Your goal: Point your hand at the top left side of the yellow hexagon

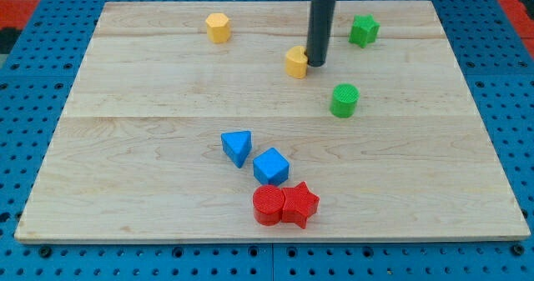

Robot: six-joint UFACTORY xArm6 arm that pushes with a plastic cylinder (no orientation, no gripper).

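While my tip (316, 63) is resting just beside the right flank of a yellow block (296, 62) whose shape I cannot settle (it looks heart-like), the yellow hexagon (218, 27) is sitting well apart from it, toward the view's left and slightly toward the view's top. Judging by that gap, the approach step is still in hand, with the pointing not yet reached. There is no gripper on this arm, only the rod, so no open or closed state is applying.

The next move is calling for travel toward the view's left, passing on the top side of the nearby yellow block so as not to shove it, then stopping off the hexagon's top left side without nudging it.

Counting across the tabletop (125, 148): two yellow blocks, two green ones, a green star (364, 30) to the view's right of my tip and a green cylinder (344, 99) below it, two blue, a blue triangle (238, 147) and a blue cube (271, 165), and two red, a red cylinder (269, 204) touching a red star (300, 203), all lying well below my tip.
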